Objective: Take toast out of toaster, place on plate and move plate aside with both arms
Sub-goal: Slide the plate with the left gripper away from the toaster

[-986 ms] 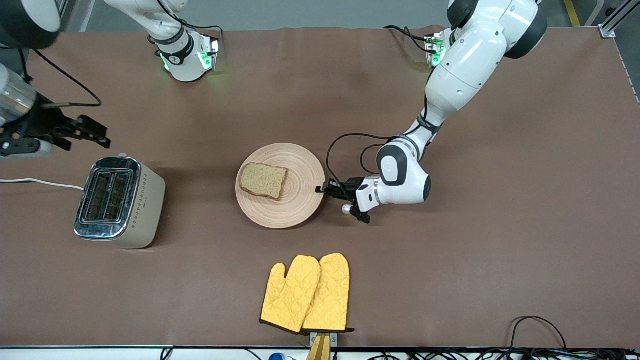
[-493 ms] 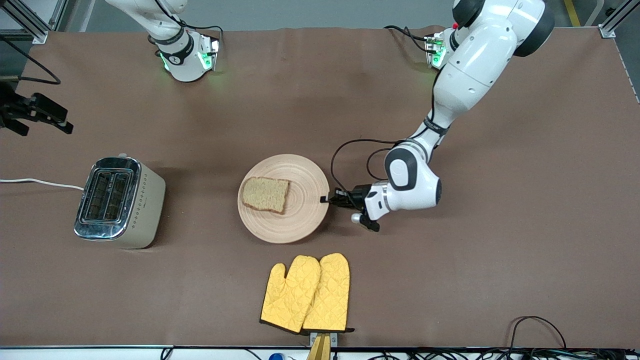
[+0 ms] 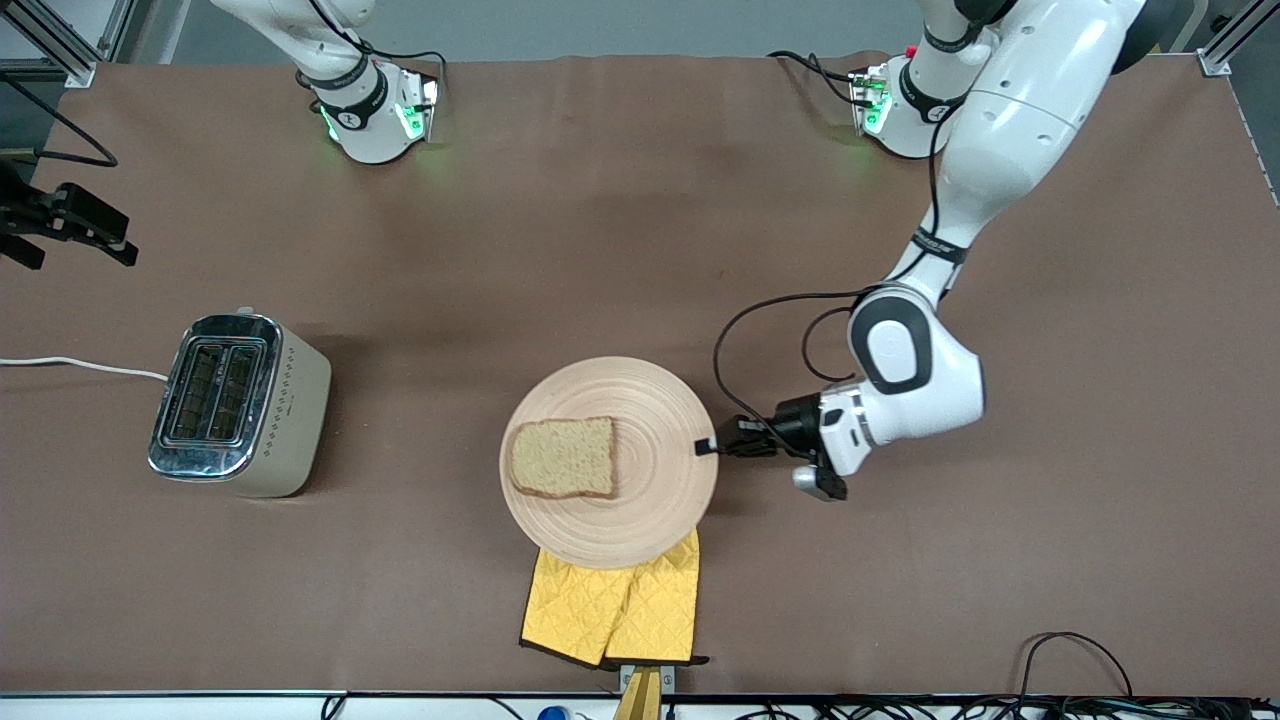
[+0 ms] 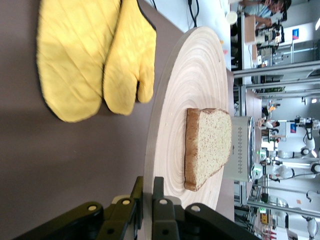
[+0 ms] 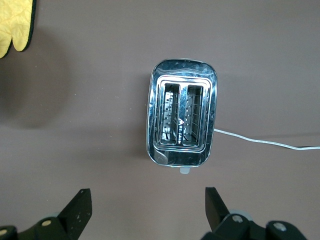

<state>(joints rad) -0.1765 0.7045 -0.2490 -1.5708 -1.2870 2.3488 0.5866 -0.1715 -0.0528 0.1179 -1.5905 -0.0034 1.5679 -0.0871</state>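
The brown table carries a chrome toaster toward the right arm's end. The wooden plate, apparently lifted, overlaps the yellow oven mitts. The toast lies on it. The left gripper pinches the plate's rim. The right gripper hangs over the toaster, fingers spread.

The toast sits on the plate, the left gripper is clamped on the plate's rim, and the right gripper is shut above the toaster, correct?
Not quite: the right gripper is open over the toaster, as the right wrist view shows. The toast on the plate and the left gripper on the rim are right.
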